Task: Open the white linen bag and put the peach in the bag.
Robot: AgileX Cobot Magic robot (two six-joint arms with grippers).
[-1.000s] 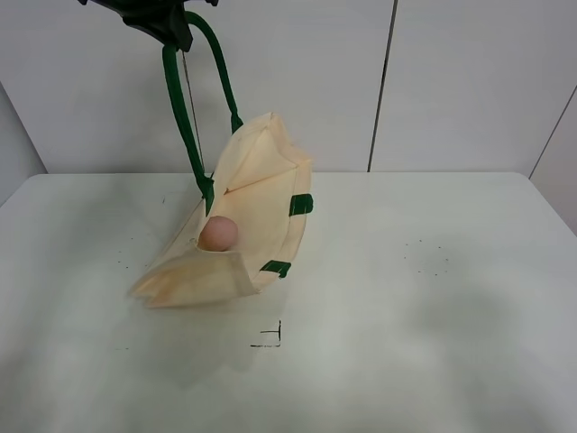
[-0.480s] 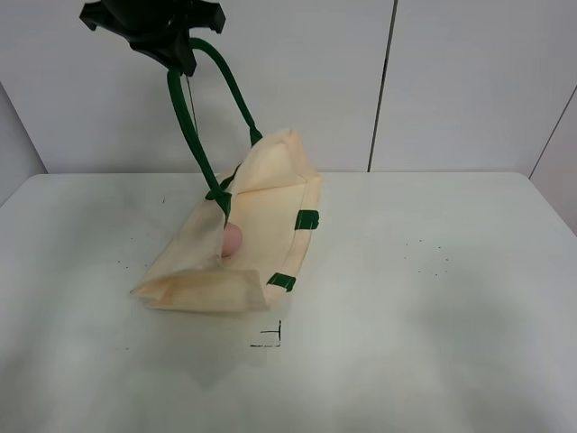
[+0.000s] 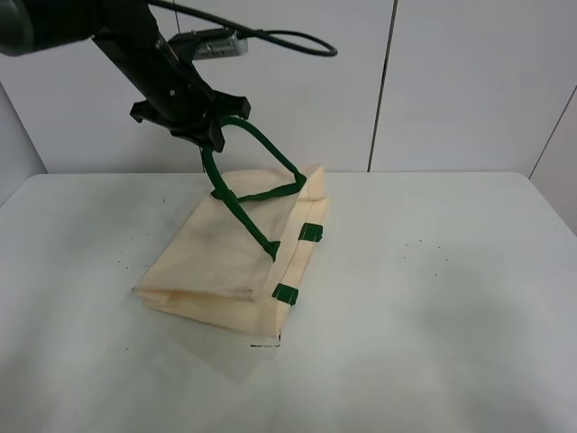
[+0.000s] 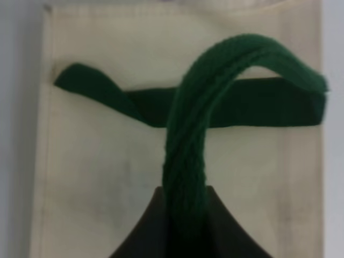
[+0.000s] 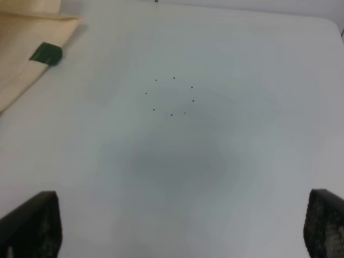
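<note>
The white linen bag (image 3: pixel 230 262) lies nearly flat on the table, with its mouth toward the right of the exterior view. My left gripper (image 3: pixel 213 135) is shut on one dark green handle (image 3: pixel 261 144) and holds it just above the bag's far edge. The left wrist view shows the handle (image 4: pixel 185 156) running up from between the dark fingers (image 4: pixel 226 236), with the bag (image 4: pixel 102 177) below. The peach is hidden. My right gripper (image 5: pixel 180 236) is open and empty over bare table, and is out of the exterior view. The bag's corner (image 5: pixel 21 48) shows in the right wrist view.
The white table (image 3: pixel 433 298) carries a small black corner mark (image 3: pixel 270 341) at the bag's front edge and a ring of black dots (image 5: pixel 171 95) to the right. A grey wall stands behind. Green tabs (image 3: pixel 311 233) mark the bag's right side.
My left gripper has come down from the top of the view with the handle. The bag has dropped from a raised, tilted pose to nearly flat. The peach has gone out of sight.
</note>
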